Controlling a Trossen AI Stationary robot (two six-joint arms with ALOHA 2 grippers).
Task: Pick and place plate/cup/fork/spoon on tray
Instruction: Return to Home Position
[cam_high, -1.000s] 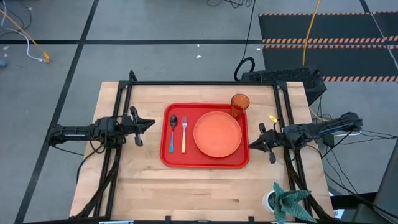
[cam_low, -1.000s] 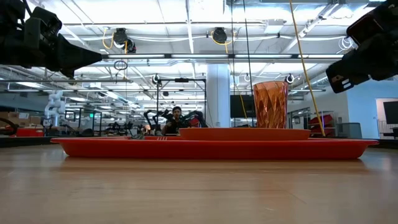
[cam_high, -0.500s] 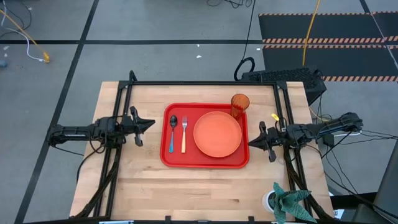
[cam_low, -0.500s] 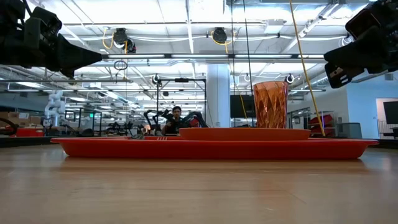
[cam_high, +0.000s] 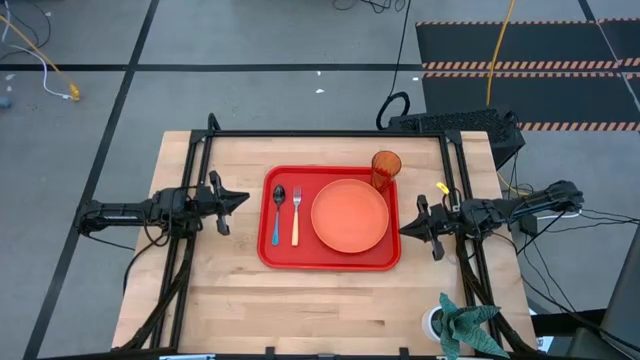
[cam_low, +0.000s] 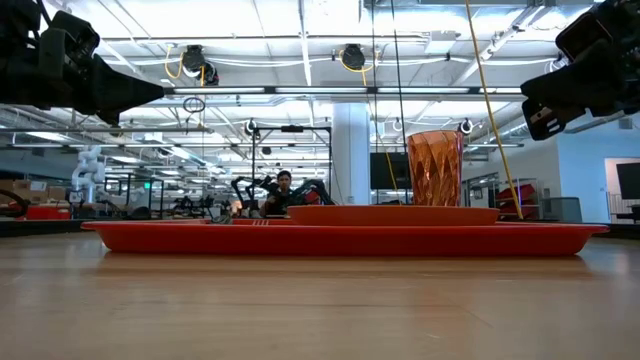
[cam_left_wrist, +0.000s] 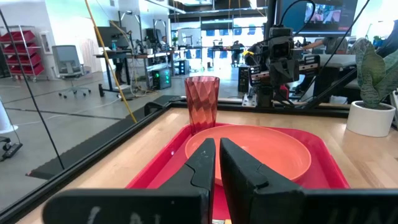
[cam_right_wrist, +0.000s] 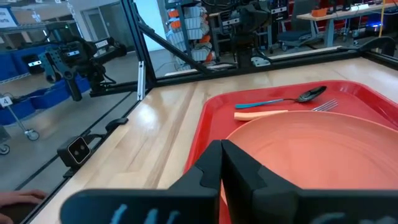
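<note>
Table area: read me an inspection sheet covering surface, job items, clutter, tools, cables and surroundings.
Surface: wooden table inside a black frame.
Job's things: red tray at the centre; on it the plate, the cup at its far right corner, and the fork and spoon side by side left of the plate.
Clutter: potted plant at the near right corner.
Tools: left tool shut, empty, left of the tray; right tool shut, empty, right of it.
Cables: black cables under the arms; yellow cable on the floor.
Surroundings: striped mats; person far behind.
</note>
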